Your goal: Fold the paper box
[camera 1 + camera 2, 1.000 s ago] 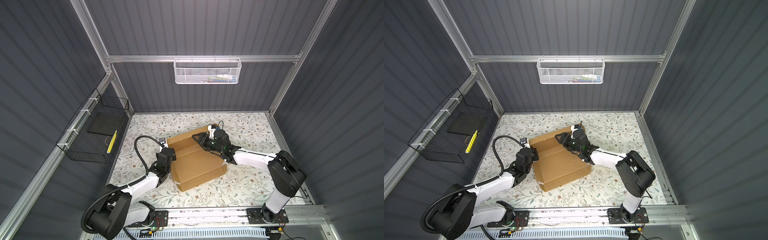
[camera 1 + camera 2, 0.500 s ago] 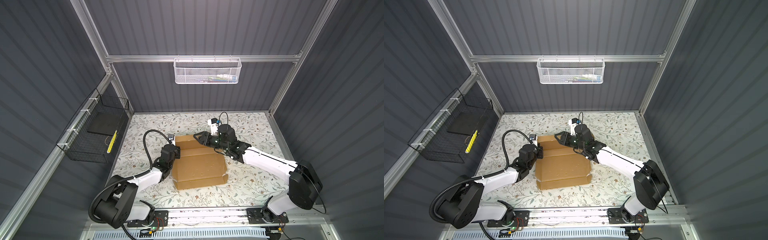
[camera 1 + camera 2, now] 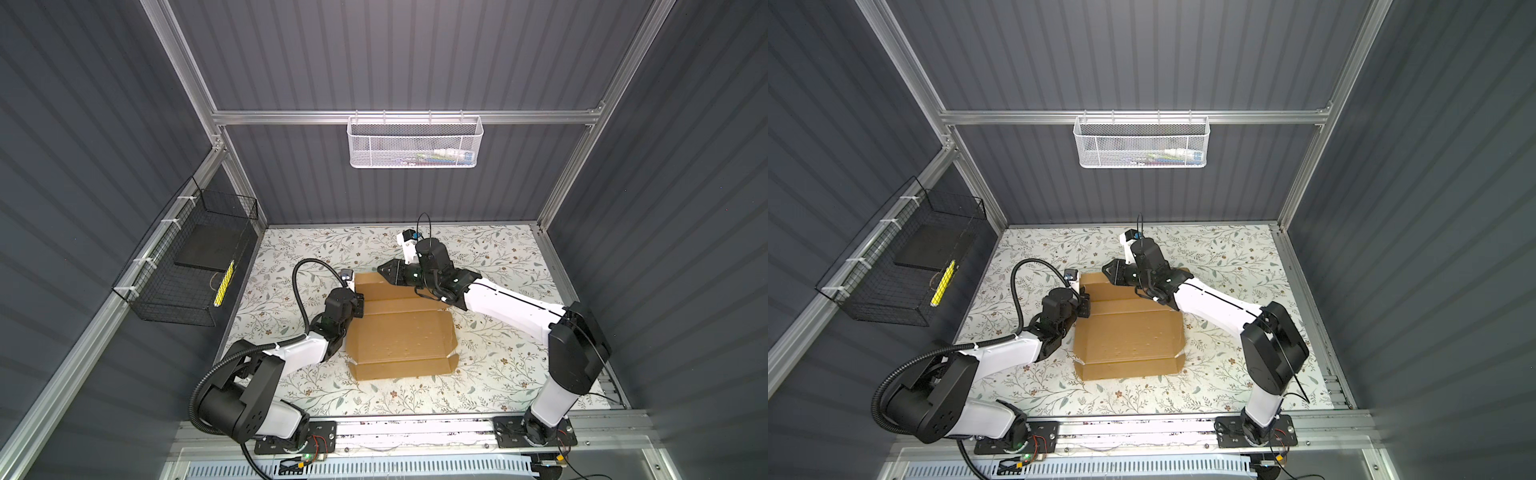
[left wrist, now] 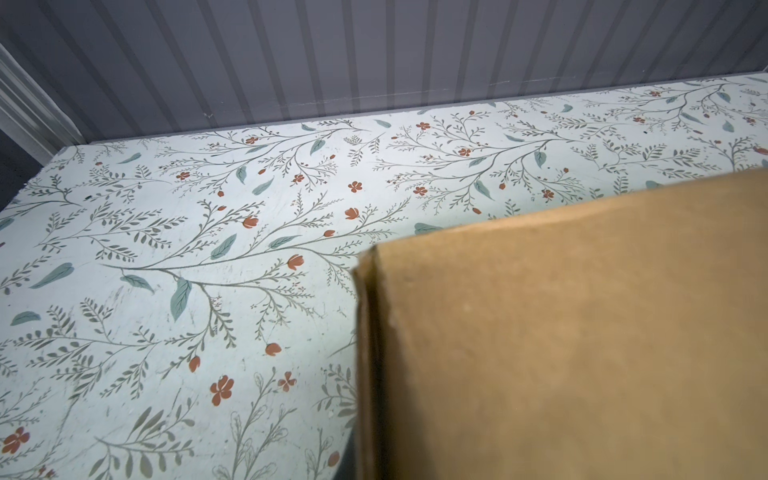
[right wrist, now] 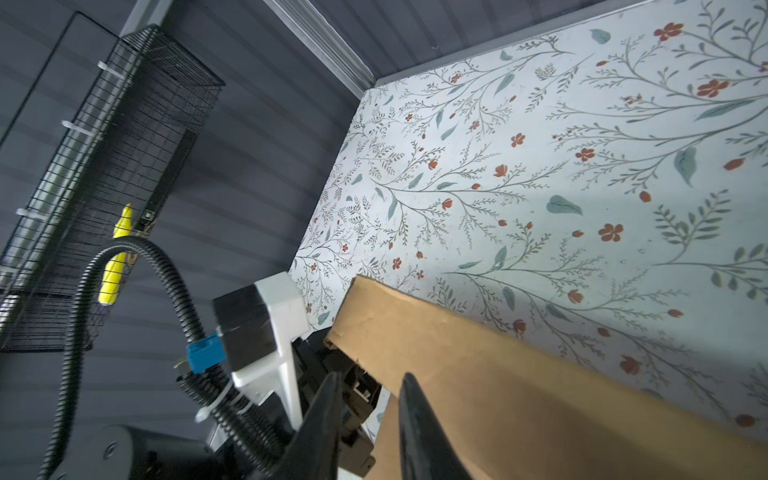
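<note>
The paper box (image 3: 401, 332) (image 3: 1129, 336) is a brown cardboard sheet lying square on the floral table, with its back panel and front flap creased. My left gripper (image 3: 358, 303) (image 3: 1086, 305) sits at the box's left edge near the back. In the left wrist view the cardboard edge (image 4: 370, 353) fills the space where the jaws are, and the fingers are hidden. My right gripper (image 3: 384, 272) (image 3: 1109, 272) hovers over the back panel's far edge. In the right wrist view its gripper (image 5: 372, 380) shows a narrow gap with nothing in it, above the cardboard (image 5: 498, 395).
A black wire basket (image 3: 187, 266) hangs on the left wall and holds a black slab (image 3: 208, 247) and a yellow object (image 3: 223, 282). A white mesh basket (image 3: 415, 141) hangs on the back wall. Bare floral table (image 3: 498, 249) lies right of the box.
The box has turned from skewed to square with the table's front, with the left gripper staying at its left edge. The right gripper drew back to the far edge and its jaws narrowed.
</note>
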